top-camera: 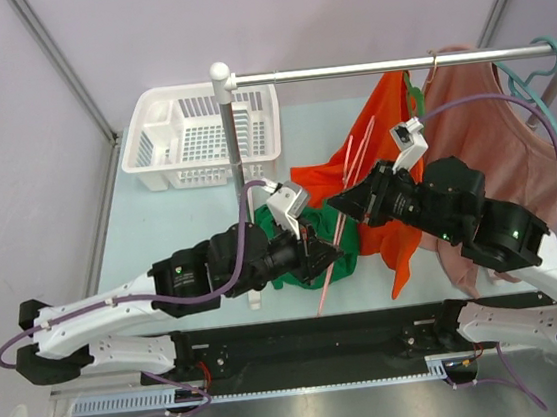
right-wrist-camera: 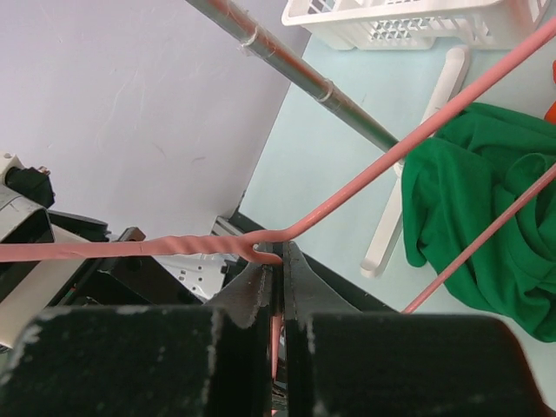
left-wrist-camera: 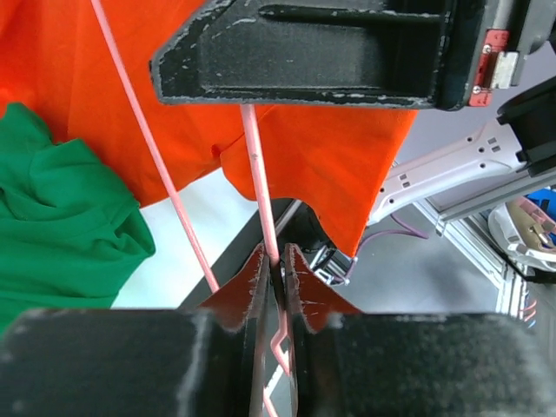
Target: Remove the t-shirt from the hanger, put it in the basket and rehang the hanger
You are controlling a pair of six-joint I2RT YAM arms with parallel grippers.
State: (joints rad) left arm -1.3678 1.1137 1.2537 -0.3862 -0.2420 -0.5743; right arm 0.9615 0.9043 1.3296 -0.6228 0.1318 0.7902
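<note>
A pink wire hanger (top-camera: pixel 334 237) is held between both grippers in front of the rail. An orange t-shirt (top-camera: pixel 393 226) hangs from the rail, behind the pink hanger. My left gripper (top-camera: pixel 320 254) is shut on one hanger wire (left-wrist-camera: pixel 261 187), with the orange t-shirt (left-wrist-camera: pixel 321 152) just beyond. My right gripper (top-camera: pixel 343 205) is shut on the hanger (right-wrist-camera: pixel 347 195) at its twisted neck. A green t-shirt (top-camera: pixel 301 271) lies crumpled on the table under the left gripper; it also shows in the wrist views (left-wrist-camera: pixel 61 230) (right-wrist-camera: pixel 486 217).
A white basket (top-camera: pixel 199 132) stands at the back left. A metal rail (top-camera: pixel 363 68) on a white post (top-camera: pixel 227 124) spans the back. A salmon shirt (top-camera: pixel 494 154) on a teal hanger (top-camera: pixel 534 69) hangs at the right, close to the right arm.
</note>
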